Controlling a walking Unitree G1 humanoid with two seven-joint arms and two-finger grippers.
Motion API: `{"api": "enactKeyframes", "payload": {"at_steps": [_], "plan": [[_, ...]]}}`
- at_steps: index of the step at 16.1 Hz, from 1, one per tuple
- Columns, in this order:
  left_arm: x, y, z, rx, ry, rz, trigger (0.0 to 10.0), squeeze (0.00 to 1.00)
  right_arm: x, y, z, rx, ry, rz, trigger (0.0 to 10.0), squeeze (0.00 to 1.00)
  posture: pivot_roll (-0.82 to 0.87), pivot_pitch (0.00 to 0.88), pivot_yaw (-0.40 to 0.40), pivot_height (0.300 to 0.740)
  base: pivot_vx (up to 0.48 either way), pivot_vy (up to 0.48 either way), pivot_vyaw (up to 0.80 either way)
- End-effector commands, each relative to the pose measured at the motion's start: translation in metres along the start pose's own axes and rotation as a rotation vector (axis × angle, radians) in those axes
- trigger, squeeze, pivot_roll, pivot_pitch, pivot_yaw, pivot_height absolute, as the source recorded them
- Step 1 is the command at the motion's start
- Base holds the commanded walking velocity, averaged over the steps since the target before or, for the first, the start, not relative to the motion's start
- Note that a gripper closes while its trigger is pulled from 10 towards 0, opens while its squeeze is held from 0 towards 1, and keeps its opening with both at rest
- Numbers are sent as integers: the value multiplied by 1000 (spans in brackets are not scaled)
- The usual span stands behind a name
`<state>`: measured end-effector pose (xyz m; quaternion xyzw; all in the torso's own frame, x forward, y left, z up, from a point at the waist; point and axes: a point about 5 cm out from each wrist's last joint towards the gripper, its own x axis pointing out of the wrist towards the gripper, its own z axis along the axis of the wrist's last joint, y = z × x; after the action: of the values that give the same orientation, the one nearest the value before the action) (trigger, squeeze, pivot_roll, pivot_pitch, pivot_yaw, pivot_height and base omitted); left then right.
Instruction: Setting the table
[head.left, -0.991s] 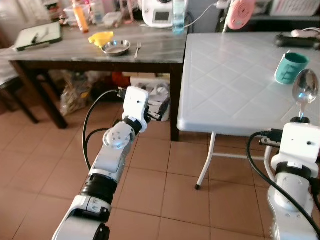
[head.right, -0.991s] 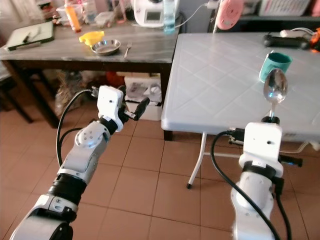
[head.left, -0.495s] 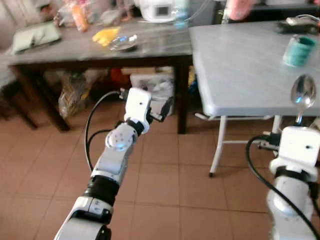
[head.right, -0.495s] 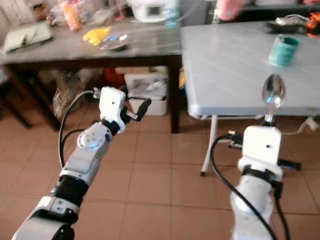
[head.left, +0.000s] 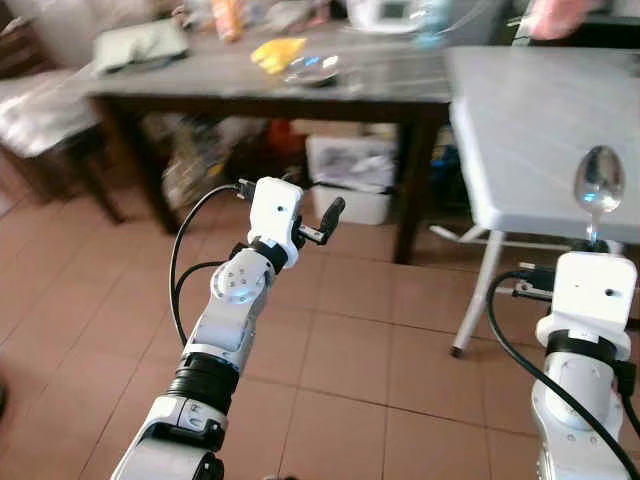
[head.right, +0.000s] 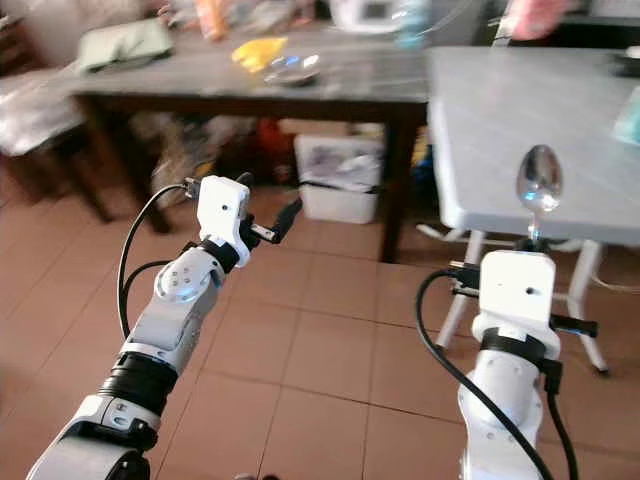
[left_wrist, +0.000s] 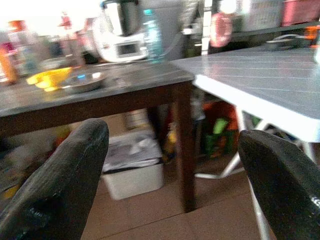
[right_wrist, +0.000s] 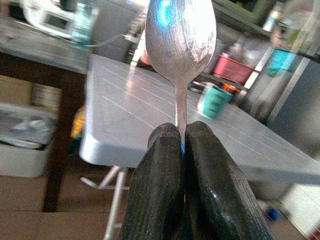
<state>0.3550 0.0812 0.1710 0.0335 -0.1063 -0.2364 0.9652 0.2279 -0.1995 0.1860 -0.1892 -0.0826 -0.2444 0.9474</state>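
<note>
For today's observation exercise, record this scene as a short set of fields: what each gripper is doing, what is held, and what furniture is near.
right gripper: shut on the spoon, bowl upward
left gripper: open, holding nothing, raised above the tiled floor
white table: ahead on the robot's right
dark table: ahead, with a metal bowl and a yellow item
image: blurred

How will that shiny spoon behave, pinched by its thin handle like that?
The spoon looks like polished metal, so probably stiff and light. The right end effector grips only the narrow handle with the bowl standing upright above, so it may pivot or slip if jolted. Smooth metal against black fingers likely gives modest grip.
</note>
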Motion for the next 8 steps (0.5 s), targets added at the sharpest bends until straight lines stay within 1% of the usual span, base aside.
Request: {"api": "enactKeyframes", "payload": {"at_steps": [1,5,8], "plan": [[0,4,1,9,-4,5,10000,0,-1,-1,4,6,-17,-5,10000,0,-72,85,77,740,0,0,438],[2,5,5,-5,-18,12,10000,0,0,-1,4,9,-17,-3,10000,0,-73,86,78,740,0,0,0],[3,4,6,-13,-21,3,10000,0,0,0,5,11,-21,5,10000,0,-76,85,81,740,0,0,533]]}}
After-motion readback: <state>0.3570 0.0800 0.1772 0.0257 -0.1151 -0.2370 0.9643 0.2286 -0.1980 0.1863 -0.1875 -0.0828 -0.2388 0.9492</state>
